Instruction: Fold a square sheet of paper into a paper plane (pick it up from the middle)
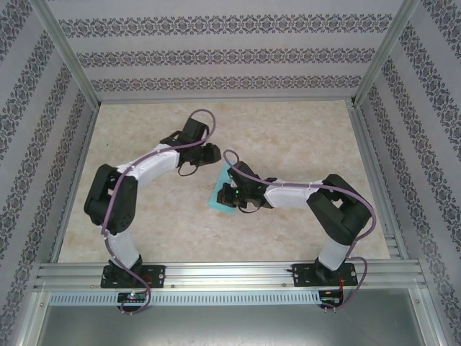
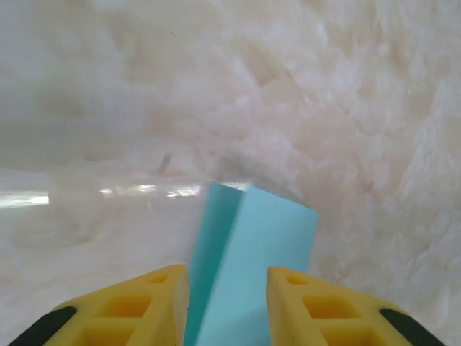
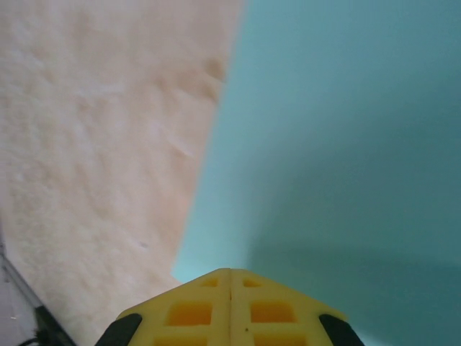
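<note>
The turquoise sheet of paper lies folded on the table's middle, mostly under my right gripper. In the left wrist view the paper shows a lengthwise crease, its left flap standing up. My left gripper is open, and its yellow fingers stand either side of the paper's far end without gripping it. In the top view the left gripper is just beyond the paper's far corner. My right gripper is shut, tips together, low over the paper near its left edge.
The beige marbled table is walled in by patterned panels and an aluminium frame along the near edge. Bare tabletop lies to the left of the paper in the right wrist view.
</note>
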`<state>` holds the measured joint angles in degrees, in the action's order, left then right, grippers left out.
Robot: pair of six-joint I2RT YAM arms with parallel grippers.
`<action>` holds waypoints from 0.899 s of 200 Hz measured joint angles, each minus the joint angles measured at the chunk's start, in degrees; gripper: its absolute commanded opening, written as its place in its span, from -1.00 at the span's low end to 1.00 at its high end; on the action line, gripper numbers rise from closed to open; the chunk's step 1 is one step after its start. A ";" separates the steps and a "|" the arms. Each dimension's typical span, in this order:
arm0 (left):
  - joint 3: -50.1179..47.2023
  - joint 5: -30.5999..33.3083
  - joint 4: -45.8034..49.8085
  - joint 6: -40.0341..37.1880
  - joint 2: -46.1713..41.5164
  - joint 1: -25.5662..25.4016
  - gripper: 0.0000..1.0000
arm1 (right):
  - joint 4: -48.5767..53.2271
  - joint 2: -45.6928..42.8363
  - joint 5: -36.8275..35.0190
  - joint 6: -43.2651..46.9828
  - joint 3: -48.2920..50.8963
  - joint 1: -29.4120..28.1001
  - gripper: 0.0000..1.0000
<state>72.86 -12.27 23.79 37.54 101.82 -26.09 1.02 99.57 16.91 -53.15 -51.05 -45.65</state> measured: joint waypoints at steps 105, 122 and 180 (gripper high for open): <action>-14.97 0.33 0.74 0.81 -17.40 3.21 -0.15 | 8.52 -5.53 -3.61 6.88 -4.07 10.78 -0.89; -15.85 -0.35 0.72 0.81 -18.45 3.19 -0.15 | 10.12 -3.32 -2.71 8.70 -5.75 10.75 -0.91; -17.25 -1.68 0.70 1.22 -17.99 2.64 -0.18 | 12.68 4.98 -2.32 12.41 -10.23 10.01 -0.93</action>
<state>55.61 -13.96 24.49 38.76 83.83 -23.44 13.69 104.55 14.59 -40.73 -61.28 -35.64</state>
